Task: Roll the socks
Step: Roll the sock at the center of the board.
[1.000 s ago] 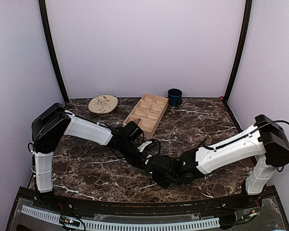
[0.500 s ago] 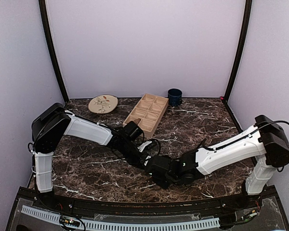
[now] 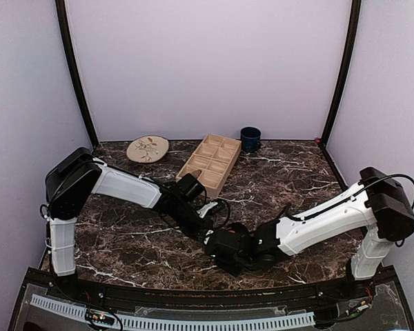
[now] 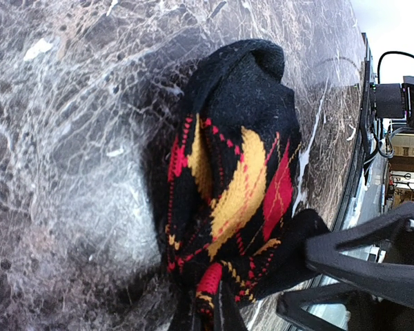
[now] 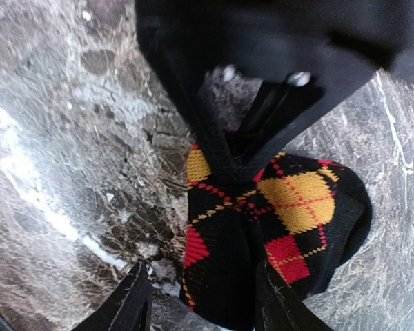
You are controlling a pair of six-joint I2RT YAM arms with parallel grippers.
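On the marble table (image 3: 297, 172), your left arm (image 3: 124, 186) and right arm (image 3: 331, 217) met close to the near edge, about midway along it. The overhead view showed no more there than the two black wrists crowded together, with the sock hidden beneath them. It alone showed the wooden tray (image 3: 210, 162), the plate (image 3: 148, 148) and the dark mug (image 3: 250, 138) along the far edge.

The wrist cameras gave you the rest. The argyle sock (image 4: 234, 179) lay bunched on the marble. Your left gripper (image 4: 208, 317) was pinched tight on one end of it. From the right wrist, your right gripper (image 5: 205, 303) stood partly open astride the other end. One finger (image 5: 134, 303) was clear of the fabric and the other was against it, not clamped.
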